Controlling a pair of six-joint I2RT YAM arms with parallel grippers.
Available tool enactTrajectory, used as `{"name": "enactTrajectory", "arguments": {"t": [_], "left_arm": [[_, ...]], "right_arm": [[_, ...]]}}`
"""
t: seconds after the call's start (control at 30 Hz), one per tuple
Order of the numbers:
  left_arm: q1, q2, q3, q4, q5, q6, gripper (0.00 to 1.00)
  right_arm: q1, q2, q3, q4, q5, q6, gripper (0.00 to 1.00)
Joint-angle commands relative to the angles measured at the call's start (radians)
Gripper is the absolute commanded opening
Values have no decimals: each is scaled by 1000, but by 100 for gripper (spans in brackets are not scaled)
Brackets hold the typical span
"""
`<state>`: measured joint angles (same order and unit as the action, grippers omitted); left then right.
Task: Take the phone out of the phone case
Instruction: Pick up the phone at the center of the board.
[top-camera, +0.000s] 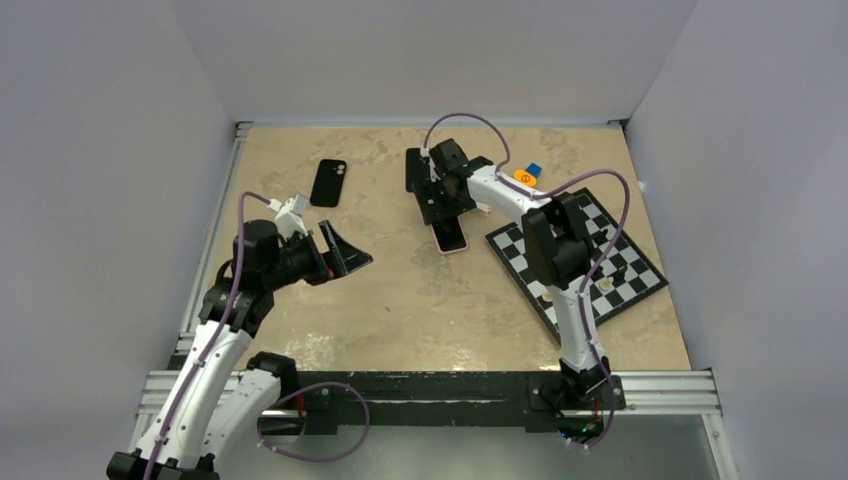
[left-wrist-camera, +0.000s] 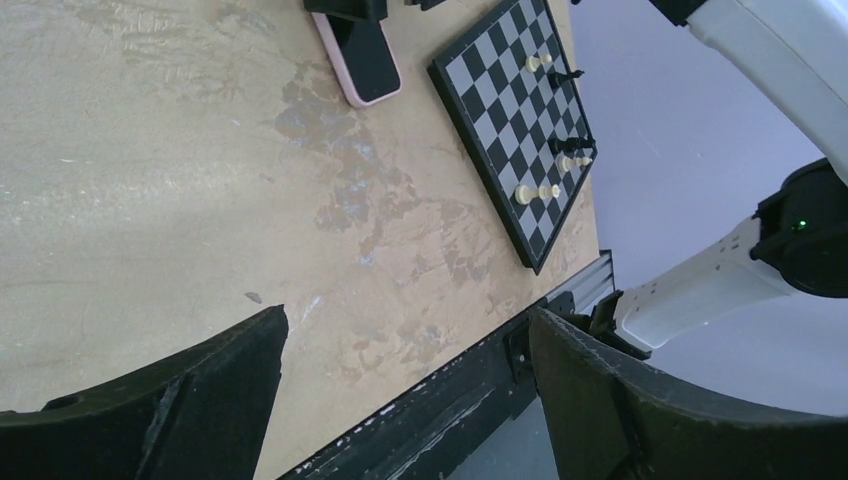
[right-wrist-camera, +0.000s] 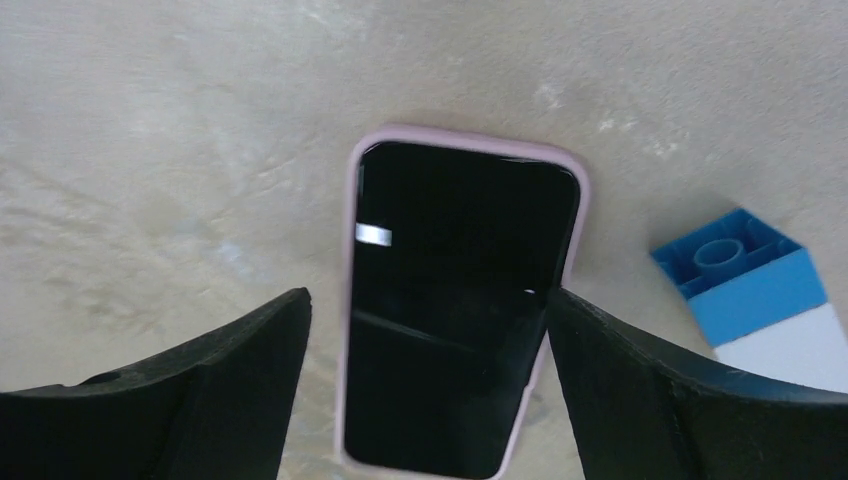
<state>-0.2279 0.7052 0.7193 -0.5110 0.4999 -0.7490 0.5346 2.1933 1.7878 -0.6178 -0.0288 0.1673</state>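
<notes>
The phone (right-wrist-camera: 450, 310) lies screen up in a pink case (right-wrist-camera: 352, 250) on the tan table. In the top view it lies at mid table (top-camera: 451, 237). My right gripper (right-wrist-camera: 428, 300) is open and hovers right over it, one black finger on each side of its long edges, not touching; in the top view the gripper (top-camera: 440, 205) covers the phone's far end. My left gripper (top-camera: 340, 252) is open and empty, apart to the left above bare table. In the left wrist view (left-wrist-camera: 410, 315) the phone (left-wrist-camera: 362, 55) shows at the top edge.
A black phone-shaped object (top-camera: 328, 182) lies at the far left. A chessboard (top-camera: 620, 265) with several pieces lies to the right of the phone. A blue and white block (right-wrist-camera: 745, 285) and an orange piece (top-camera: 524, 177) sit near the phone's far end.
</notes>
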Motion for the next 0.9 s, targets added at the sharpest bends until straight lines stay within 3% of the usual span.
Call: {"name": "enactTrajectory", "arguments": {"t": [0.0, 0.33, 0.53, 0.6, 0.7, 0.87], "left_arm": [[-7, -21, -6, 48, 41, -26, 94], [-8, -44, 2, 35, 46, -21, 94], [-8, -41, -4, 36, 37, -19, 93], [-8, -25, -14, 45, 34, -18, 93], [-8, 20, -26, 66, 46, -17, 88], [-14, 5, -89, 136, 38, -59, 83]], "right_arm": [[-4, 30, 39, -40, 45, 82, 90], [26, 110, 73, -117, 157, 86, 90], [43, 95, 16, -117, 172, 83, 78], [46, 72, -36, -74, 130, 84, 68], [50, -3, -152, 36, 98, 88, 40], [67, -141, -316, 197, 31, 63, 3]]}}
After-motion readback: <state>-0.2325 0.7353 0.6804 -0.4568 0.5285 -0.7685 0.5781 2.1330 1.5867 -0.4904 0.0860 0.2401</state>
